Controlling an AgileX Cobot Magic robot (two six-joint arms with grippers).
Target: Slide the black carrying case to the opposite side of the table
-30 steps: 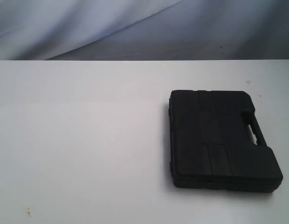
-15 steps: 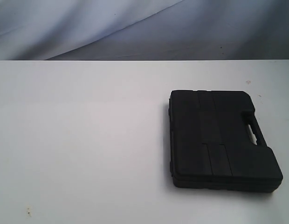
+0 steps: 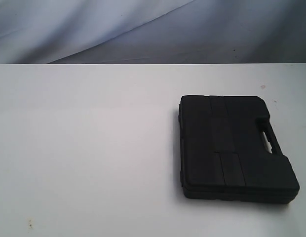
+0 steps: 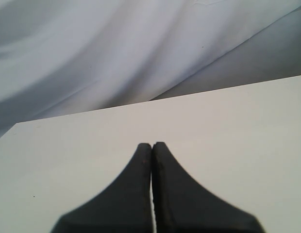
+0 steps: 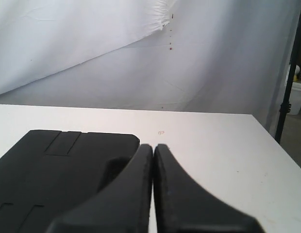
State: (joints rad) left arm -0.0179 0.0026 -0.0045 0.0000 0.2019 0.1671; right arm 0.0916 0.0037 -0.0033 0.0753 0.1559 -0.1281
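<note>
The black carrying case point(image 3: 234, 148) lies flat on the right half of the white table point(image 3: 89, 148), its handle on the right-hand edge. Neither arm shows in the exterior view. In the right wrist view my right gripper point(image 5: 153, 147) is shut with nothing in it, held well above the table, away from the black carrying case point(image 5: 53, 170). In the left wrist view my left gripper point(image 4: 152, 145) is shut and empty over bare table point(image 4: 238, 136); the case does not show there.
A wrinkled grey-white cloth backdrop point(image 3: 143, 29) hangs behind the table's far edge. In the right wrist view the table's side edge point(image 5: 281, 150) drops off, with a dark stand pole point(image 5: 286, 92) and a white bucket point(image 5: 298, 97) beyond it.
</note>
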